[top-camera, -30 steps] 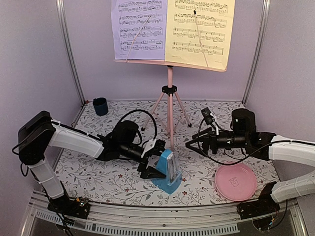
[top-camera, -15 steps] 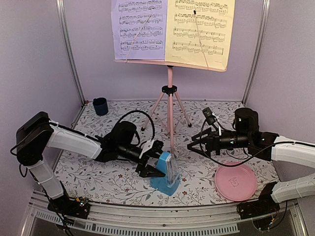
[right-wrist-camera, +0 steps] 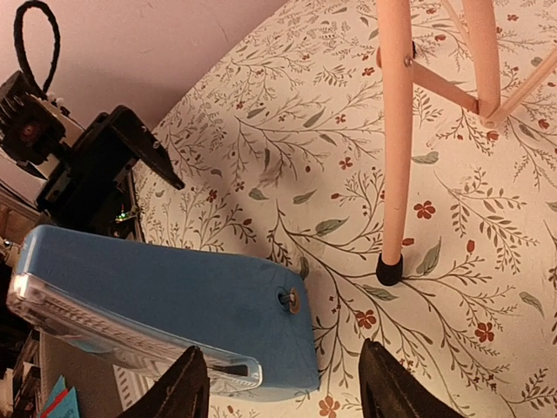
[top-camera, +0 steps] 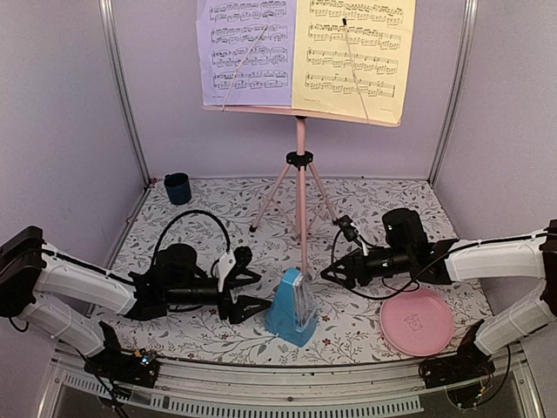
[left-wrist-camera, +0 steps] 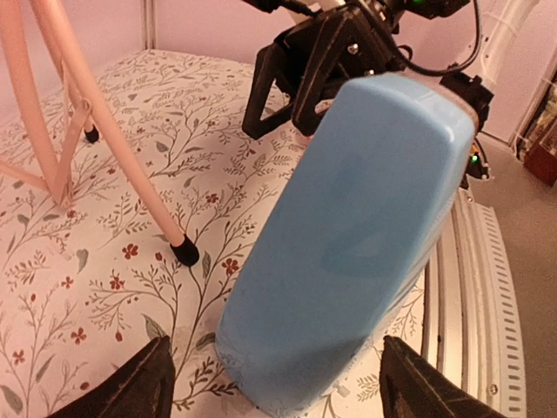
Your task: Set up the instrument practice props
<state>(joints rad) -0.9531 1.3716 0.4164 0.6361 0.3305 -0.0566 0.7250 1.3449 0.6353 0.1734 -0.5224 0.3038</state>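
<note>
The blue pyramid metronome [top-camera: 291,306] stands upright on the floral mat, free of both grippers; it also shows in the left wrist view [left-wrist-camera: 348,244] and the right wrist view [right-wrist-camera: 174,300]. My left gripper [top-camera: 245,296] is open and empty, just left of it. My right gripper [top-camera: 335,266] is open and empty, to its right. The pink tripod music stand [top-camera: 300,165] stands behind, one foot close to the metronome [right-wrist-camera: 389,270]. Its desk holds the lavender sheet [top-camera: 245,52] and the yellow sheet [top-camera: 352,57].
A round pink plate [top-camera: 417,321] lies at the front right, under my right arm. A small dark blue cup [top-camera: 177,188] stands at the back left corner. Metal frame posts rise at both back sides. The table's front rail [top-camera: 287,396] runs along the near edge.
My left gripper has pulled back to the left. The metronome now stands free. My right gripper has moved left and lower toward it.
</note>
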